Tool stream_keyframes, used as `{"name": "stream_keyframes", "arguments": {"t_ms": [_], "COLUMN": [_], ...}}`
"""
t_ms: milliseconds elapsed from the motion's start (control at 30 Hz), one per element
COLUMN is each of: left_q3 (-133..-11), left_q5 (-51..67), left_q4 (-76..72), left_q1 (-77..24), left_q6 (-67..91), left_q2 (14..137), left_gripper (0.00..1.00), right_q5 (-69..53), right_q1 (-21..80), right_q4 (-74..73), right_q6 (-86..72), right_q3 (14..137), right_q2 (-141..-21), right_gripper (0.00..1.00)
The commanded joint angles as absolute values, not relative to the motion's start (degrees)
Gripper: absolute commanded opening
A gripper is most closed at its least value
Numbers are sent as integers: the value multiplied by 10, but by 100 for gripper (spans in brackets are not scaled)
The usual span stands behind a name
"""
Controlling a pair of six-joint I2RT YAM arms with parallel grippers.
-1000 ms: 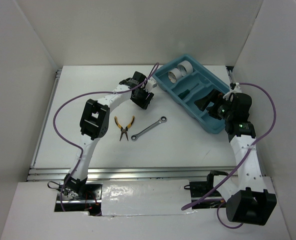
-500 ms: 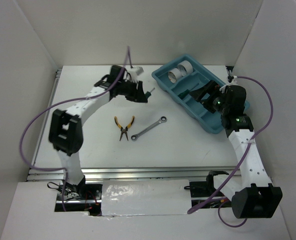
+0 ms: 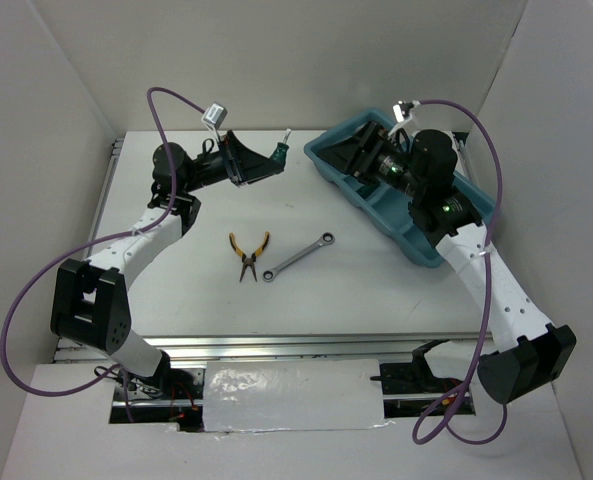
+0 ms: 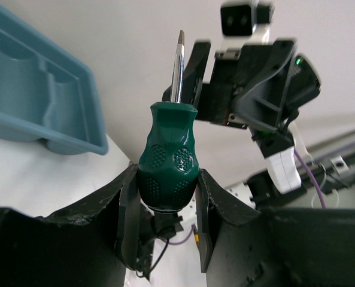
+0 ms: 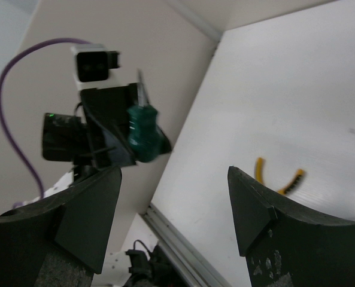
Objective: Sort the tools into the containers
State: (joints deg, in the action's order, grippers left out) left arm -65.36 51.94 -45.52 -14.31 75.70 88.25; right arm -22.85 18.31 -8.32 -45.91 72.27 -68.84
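My left gripper (image 3: pixel 266 160) is shut on a green-handled screwdriver (image 3: pixel 279 152) and holds it in the air left of the teal tray (image 3: pixel 423 250), blade pointing out. In the left wrist view the pads clamp the screwdriver's handle (image 4: pixel 168 158), with the tray's end (image 4: pixel 51 107) at the left. My right gripper (image 3: pixel 354 152) is open and empty, raised over the tray's far end and facing the left gripper. The right wrist view shows the held screwdriver (image 5: pixel 142 134) and the yellow-handled pliers (image 5: pixel 276 179). The pliers (image 3: pixel 248 252) and the silver wrench (image 3: pixel 299 257) lie mid-table. The tape rolls and the second screwdriver are hidden.
White walls close in the table at the back and both sides. A metal rail (image 3: pixel 276 345) runs along the near edge. Purple cables loop above both arms, the left one (image 3: pixel 176 95) high near the back wall.
My left arm has lifted the screwdriver off the table and turned to face right. My right arm has risen from the tray's near end to its far end and turned left.
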Motion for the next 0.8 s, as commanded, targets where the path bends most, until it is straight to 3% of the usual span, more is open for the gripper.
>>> {"name": "stream_keyframes", "arguments": {"t_ms": [0, 533, 600, 767], "left_q3": [-671, -676, -678, -676], "left_q5": [546, 544, 547, 548], "left_q4": [-566, -546, -541, -531], "left_q1": [-159, -171, -172, -174], "left_q6": [822, 810, 809, 803], "left_q2": [874, 866, 866, 866], "left_gripper": [14, 12, 12, 14], "right_q5": [-224, -214, -215, -224], "right_q1": [225, 308, 309, 309], "right_q4": [-39, -14, -10, -3], "right_q6": [-444, -481, -484, -491], "right_q3": [800, 845, 846, 855], "right_q2": [-716, -808, -814, -822], "right_gripper": [79, 74, 70, 48]}}
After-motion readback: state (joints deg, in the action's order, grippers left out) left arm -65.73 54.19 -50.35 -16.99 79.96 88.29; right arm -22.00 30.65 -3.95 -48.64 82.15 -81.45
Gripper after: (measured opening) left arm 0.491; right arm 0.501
